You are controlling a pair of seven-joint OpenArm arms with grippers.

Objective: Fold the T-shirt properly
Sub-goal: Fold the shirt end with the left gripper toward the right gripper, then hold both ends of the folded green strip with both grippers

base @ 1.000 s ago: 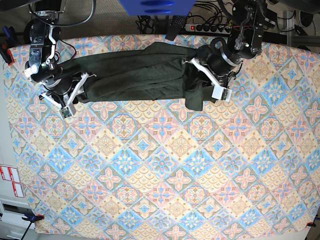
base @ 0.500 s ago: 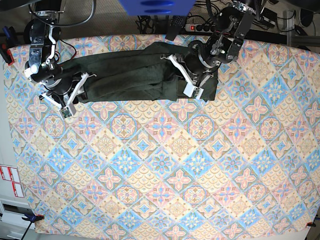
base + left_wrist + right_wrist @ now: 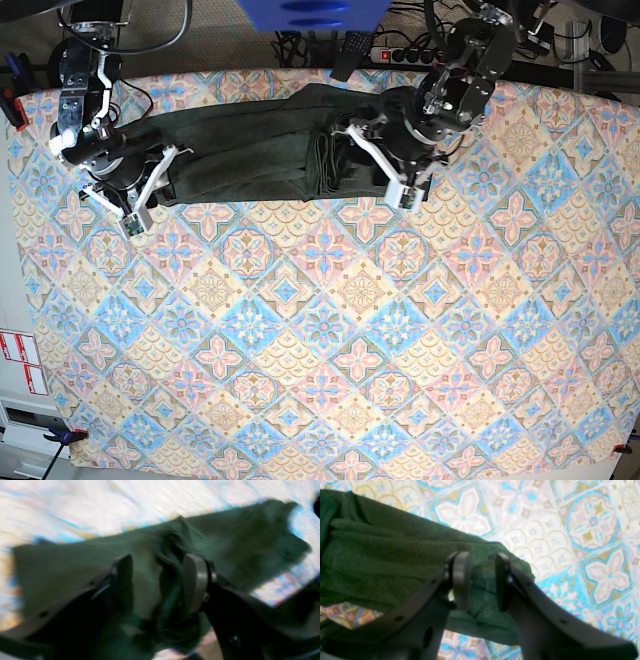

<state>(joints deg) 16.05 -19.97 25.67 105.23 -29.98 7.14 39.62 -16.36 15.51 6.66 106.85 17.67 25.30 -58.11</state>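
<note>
The dark olive-green T-shirt [image 3: 250, 150] lies as a long band along the far side of the table, its right end folded over into ridges. My left gripper [image 3: 378, 165] hovers over that folded end. In the blurred left wrist view the left gripper [image 3: 158, 577] has its jaws partly open, with a raised fold of the T-shirt [image 3: 237, 535] between them. My right gripper [image 3: 150, 188] is at the shirt's left end. In the right wrist view the right gripper [image 3: 481, 580] has its jaws a narrow gap apart, held above the T-shirt [image 3: 382, 555].
A tablecloth [image 3: 330, 330] with a pink, blue and yellow pattern covers the table. A power strip [image 3: 420, 55] and cables lie behind the far edge. A blue object [image 3: 310, 15] hangs at the top centre. Clamps [image 3: 65, 432] hold the cloth's corners.
My left gripper carried the shirt's right end leftward and laid it over the body, then drew back slightly right. The shirt's right edge is about where it was. The right arm has not moved.
</note>
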